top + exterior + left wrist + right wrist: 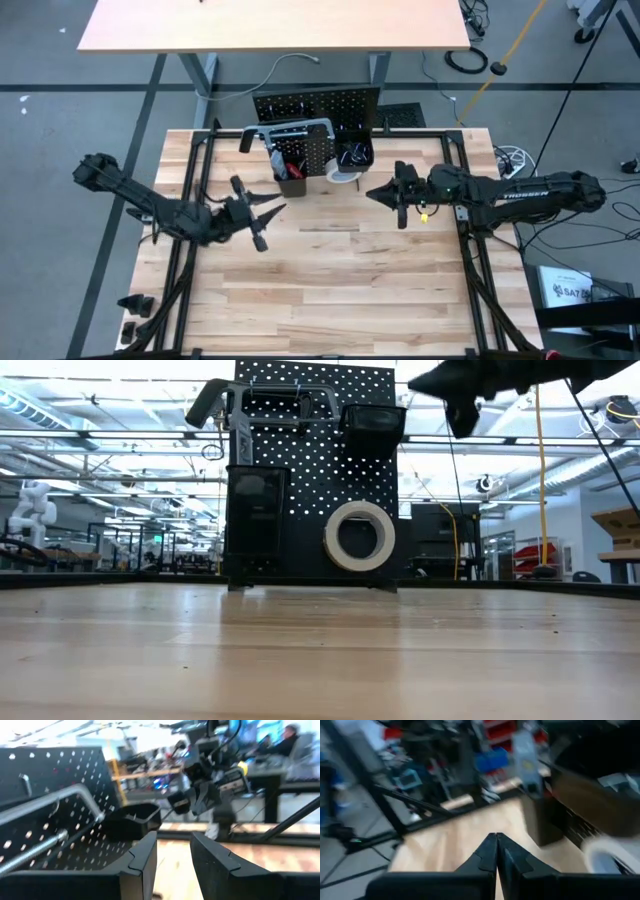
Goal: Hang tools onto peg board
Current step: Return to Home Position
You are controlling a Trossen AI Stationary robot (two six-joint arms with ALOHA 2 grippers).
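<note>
High view: bench of pale wood planks, both arms held high over its middle, tips facing each other and well apart. Left gripper on the left half, angled toward the far edge. In the left wrist view its fingers stand a narrow gap apart, holding nothing. Right gripper on the right half, nearer the far edge. In the right wrist view its fingers are pressed together tip to tip, holding nothing.

Peg board upright at the middle of the far edge. On it:
- grey hacksaw across the top left
- tall bin under the hacksaw, something red inside; cannot tell what
- smaller bin at upper right
- white tape roll low on the right, below the smaller bin

Beyond: grey floor and a tan desk.
</note>
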